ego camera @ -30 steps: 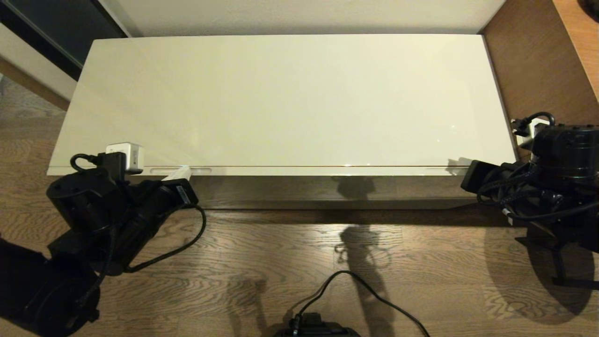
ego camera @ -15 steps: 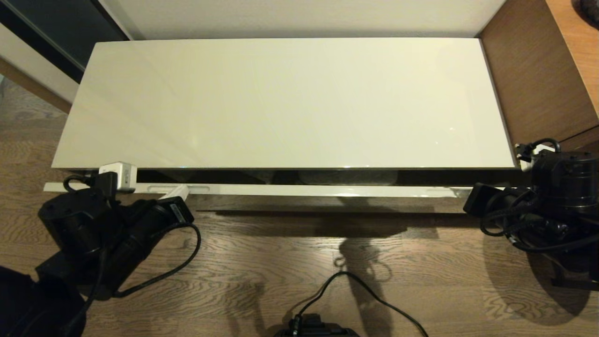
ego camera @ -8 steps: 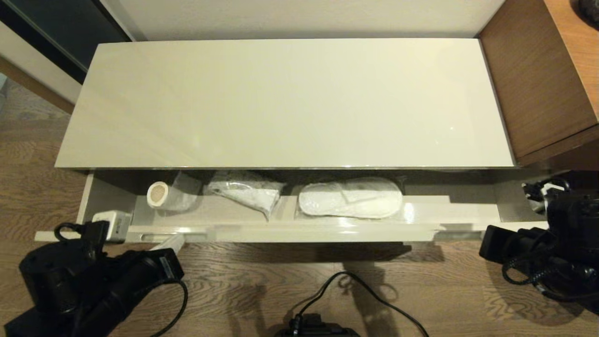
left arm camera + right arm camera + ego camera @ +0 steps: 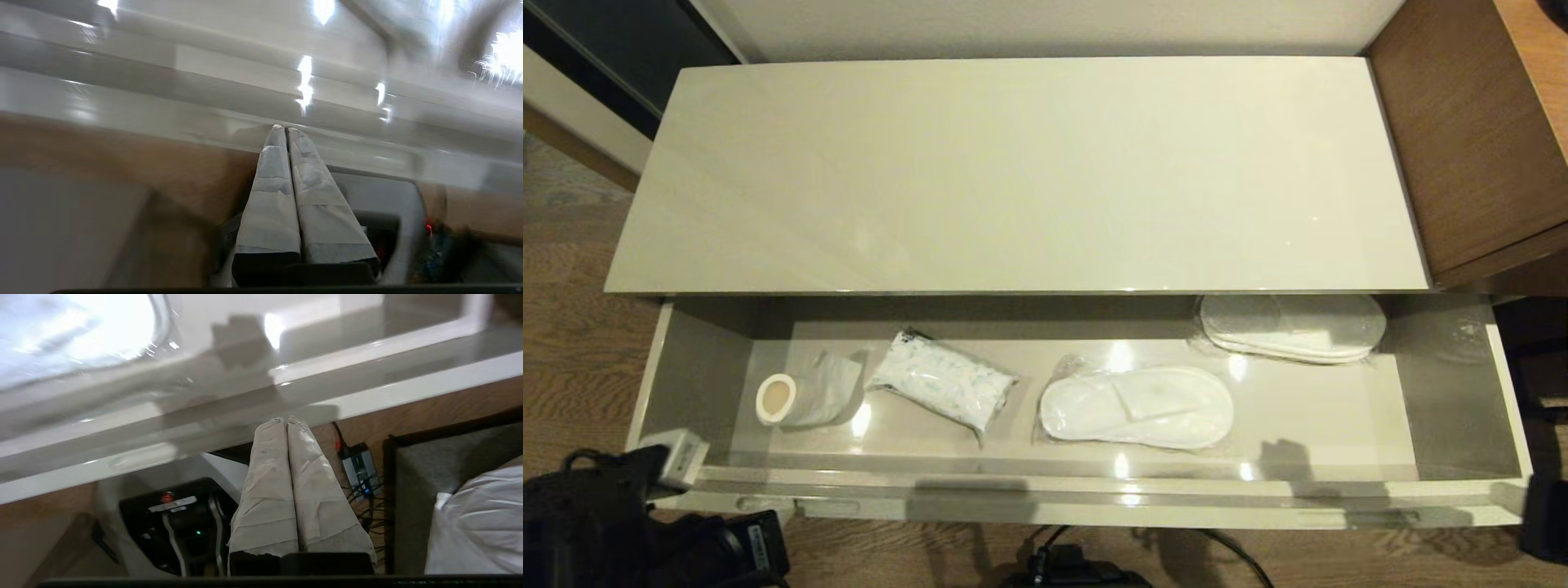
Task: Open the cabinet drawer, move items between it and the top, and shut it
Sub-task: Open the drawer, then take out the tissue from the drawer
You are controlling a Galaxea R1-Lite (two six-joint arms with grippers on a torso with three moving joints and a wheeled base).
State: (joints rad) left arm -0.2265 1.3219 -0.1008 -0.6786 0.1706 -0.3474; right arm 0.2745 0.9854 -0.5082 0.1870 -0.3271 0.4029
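Note:
The cabinet drawer (image 4: 1454,392) stands pulled far out, its glossy grey-beige inside showing. The blue-swirl tissue pack (image 4: 943,388) lies inside it left of centre, at a slant. The cream top (image 4: 1029,171) is bare. My left gripper (image 4: 282,130) is shut, with its tips against the lower edge of the drawer front (image 4: 122,114); its arm (image 4: 645,539) sits low at the left by the left slot handle (image 4: 829,508). At the drawer front's right end, my right gripper (image 4: 286,419) is also shut, its tips touching the front (image 4: 388,398).
Also in the drawer are a wrapped paper roll (image 4: 788,398), a wrapped pair of white slippers (image 4: 1135,406) and a second pair (image 4: 1290,325) at the back right. Brown wood furniture (image 4: 1478,139) stands to the right of the cabinet. A black cable (image 4: 1062,563) lies on the floor.
The drawer went from closed to far open, sliding toward me. Both arms drew back with its front, and the things inside came into sight.

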